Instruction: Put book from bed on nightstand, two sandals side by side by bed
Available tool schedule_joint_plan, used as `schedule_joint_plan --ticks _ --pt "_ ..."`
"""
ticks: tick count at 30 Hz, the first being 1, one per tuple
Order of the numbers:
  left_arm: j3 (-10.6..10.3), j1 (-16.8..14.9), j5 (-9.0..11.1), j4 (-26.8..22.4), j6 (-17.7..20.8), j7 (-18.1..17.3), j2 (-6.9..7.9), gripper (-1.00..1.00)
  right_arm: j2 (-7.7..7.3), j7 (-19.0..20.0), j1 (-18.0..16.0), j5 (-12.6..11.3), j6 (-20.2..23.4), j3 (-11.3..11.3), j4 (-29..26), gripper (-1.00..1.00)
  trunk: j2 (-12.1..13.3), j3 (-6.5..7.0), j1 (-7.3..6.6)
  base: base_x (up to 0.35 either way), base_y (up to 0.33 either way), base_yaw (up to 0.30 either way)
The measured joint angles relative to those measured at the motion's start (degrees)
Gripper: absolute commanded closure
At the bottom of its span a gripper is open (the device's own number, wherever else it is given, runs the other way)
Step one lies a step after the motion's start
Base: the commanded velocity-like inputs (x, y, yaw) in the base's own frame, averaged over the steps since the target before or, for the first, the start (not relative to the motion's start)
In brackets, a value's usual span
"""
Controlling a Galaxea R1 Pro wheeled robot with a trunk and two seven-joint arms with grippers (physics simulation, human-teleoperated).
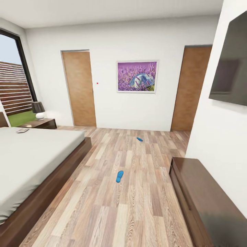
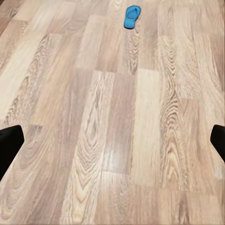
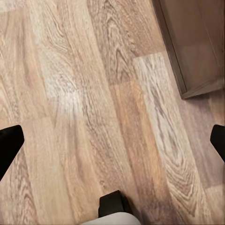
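Bed left, book on it; nightstand behind; two sandals apart on floor; dresser right.

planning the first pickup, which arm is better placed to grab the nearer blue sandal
Left, probably. The left gripper is open over bare floor with the nearer sandal ahead of it; the right gripper, also open, faces floor by the dresser. In the head view the sandal is still well ahead.

A home bedroom is shown: a large bed at the lower left, a nightstand with a lamp behind it, a wall-mounted television at upper right, a framed picture between two wooden doors, and plank flooring.
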Motion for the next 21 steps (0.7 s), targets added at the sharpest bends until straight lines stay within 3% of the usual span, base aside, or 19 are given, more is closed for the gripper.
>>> schedule_joint_plan --ticks 7,21 --pt "0.0 -0.01 -0.03 0.01 -0.02 0.0 0.0 -1.0 0.01 0.0 0.0 0.03 0.0 0.06 -0.01 -1.0 0.0 0.09 0.0 0.0 0.0 -0.128" --pt "0.0 0.02 0.0 0.01 -0.03 0.0 0.0 -1.0 0.17 -0.05 0.0 0.08 0.0 0.4 -0.01 -1.0 0.0 0.1 0.0 0.0 0.0 -0.005"
